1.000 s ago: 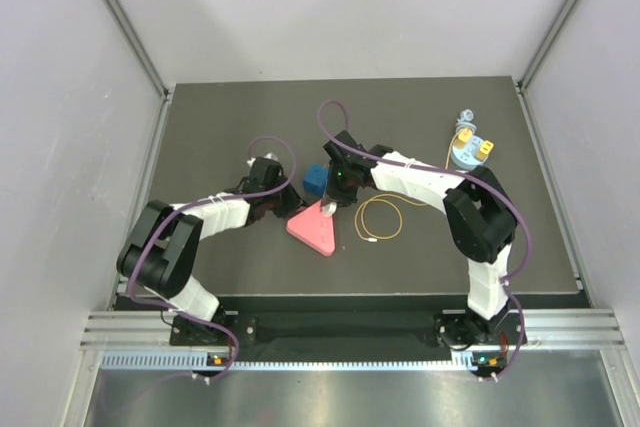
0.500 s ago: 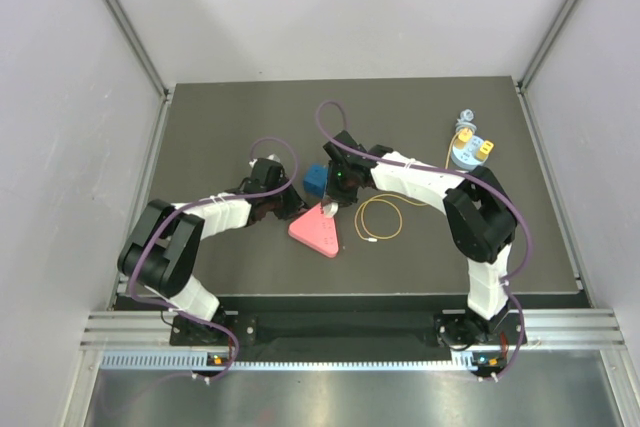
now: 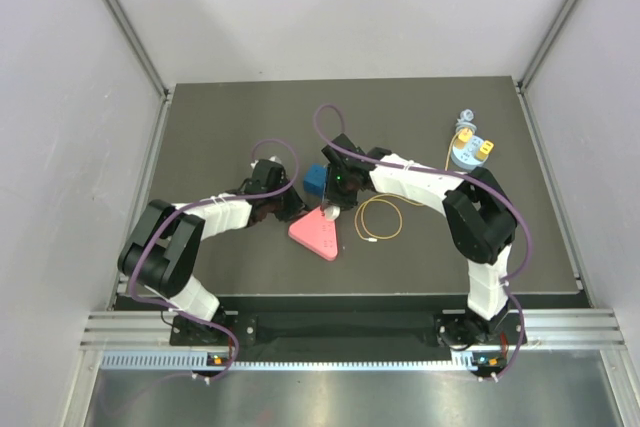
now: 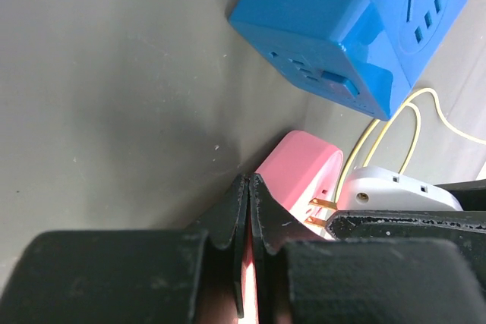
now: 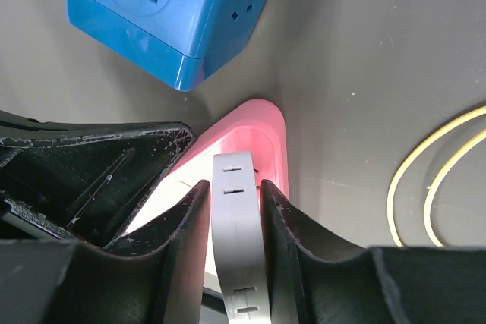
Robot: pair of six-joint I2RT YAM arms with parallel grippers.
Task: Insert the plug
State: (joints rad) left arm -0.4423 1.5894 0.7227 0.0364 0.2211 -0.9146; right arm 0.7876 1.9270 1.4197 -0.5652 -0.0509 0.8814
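Observation:
The plug [image 5: 237, 218] is a flat grey-white body with two brass prongs [image 4: 323, 204], and their tips meet the face of the pink triangular socket [image 3: 313, 232]. My right gripper [image 5: 234, 185] stands over it. Its fingers flank the plug with a thin gap on each side, so it is slightly open. My left gripper [image 4: 249, 178] is shut, its tips against the pink socket's [image 4: 300, 168] left edge. In the top view both grippers [image 3: 330, 209] [image 3: 293, 209] crowd the socket's upper corner but the plug's white body still shows.
A blue cube socket [image 3: 314, 181] sits just behind the pink one, close to both grippers. A thin yellow cable [image 3: 380, 217] lies coiled to the right. A light blue round base [image 3: 470, 152] carrying yellow blocks stands at the back right.
Both arms stay at the pink socket. The left wrist has edged slightly right and the socket has shifted a touch toward the near edge.

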